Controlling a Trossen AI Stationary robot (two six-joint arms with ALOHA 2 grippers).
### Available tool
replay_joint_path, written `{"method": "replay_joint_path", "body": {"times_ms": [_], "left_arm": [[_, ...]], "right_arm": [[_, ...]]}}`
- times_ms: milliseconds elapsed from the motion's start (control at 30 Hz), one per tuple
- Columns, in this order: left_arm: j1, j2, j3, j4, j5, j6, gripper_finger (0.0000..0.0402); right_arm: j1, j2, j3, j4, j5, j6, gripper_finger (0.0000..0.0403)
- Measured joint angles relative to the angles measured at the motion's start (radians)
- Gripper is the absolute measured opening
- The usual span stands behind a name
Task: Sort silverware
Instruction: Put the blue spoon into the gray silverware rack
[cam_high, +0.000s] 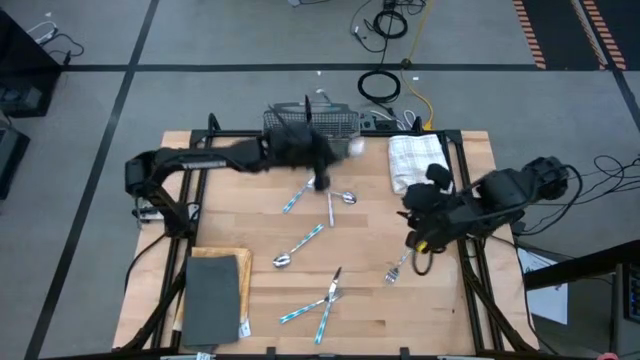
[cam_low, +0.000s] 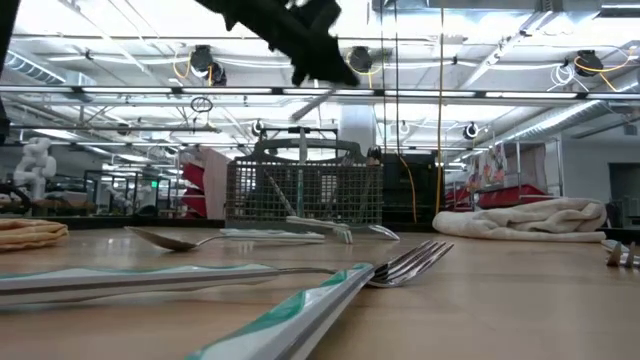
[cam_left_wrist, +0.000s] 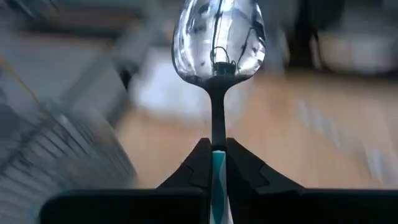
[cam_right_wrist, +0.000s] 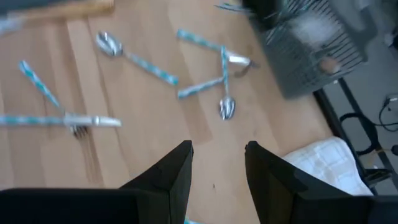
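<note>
Silverware with shiny metal heads and light blue-and-white patterned handles lies scattered over the pale wooden table (cam_high: 260, 230). One piece is off the table: a spoon (cam_left_wrist: 217, 43), its bowl gleaming and its striped handle pinched between the closed fingers of the left tool (cam_left_wrist: 216, 163). In the high view that left tool (cam_high: 318, 160) hangs above the table just in front of the grey wire-mesh rectangular basket (cam_high: 345, 122) at the far edge; the low view shows it raised high over the basket (cam_low: 305, 190).

On the table near the left tool, a spoon (cam_high: 343, 197) lies touching a knife (cam_high: 330, 208), with another striped piece (cam_high: 296, 198) beside them. Toward the middle lies a second spoon (cam_high: 300, 246). Nearer the front edge a fork and a knife lie crossed (cam_high: 325, 297). A further fork (cam_high: 398, 266) rests right by the right tool (cam_high: 417, 238).

The right tool (cam_right_wrist: 217, 163) hovers over bare wood at the table's right side, its two dark fingers spread apart and holding nothing. A white folded cloth (cam_high: 415, 157) sits at the far right corner, beside the basket. A dark grey flat slab (cam_high: 212, 297) lies on a tan board at the near left corner.
</note>
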Motion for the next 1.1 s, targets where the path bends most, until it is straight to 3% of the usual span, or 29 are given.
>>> {"method": "replay_joint_path", "body": {"times_ms": [133,233,400,733,1100], "left_arm": [[0.084,-0.011,-0.01,0.367,0.058,-0.092,0.0024],[0.116,0.022,-0.033,0.648,0.04,-0.158,0.0024],[0.141,0.123,-0.039,0.911,-0.001,-0.174,0.0024],[0.223,0.346,-0.039,1.257,-0.02,-0.128,0.0024],[0.259,0.486,-0.036,1.31,-0.034,-0.092,0.0024]], "right_arm": [[0.041,-0.022,0.0,0.006,0.085,0.049,0.0137],[0.058,-0.023,0.0,0.007,0.113,0.06,0.0137],[0.059,-0.019,0.0,0.011,0.116,0.064,0.0137],[0.059,-0.013,0.0,0.012,0.115,0.091,0.0137],[0.054,-0.013,0.0,0.012,0.117,0.094,0.0137]]}}
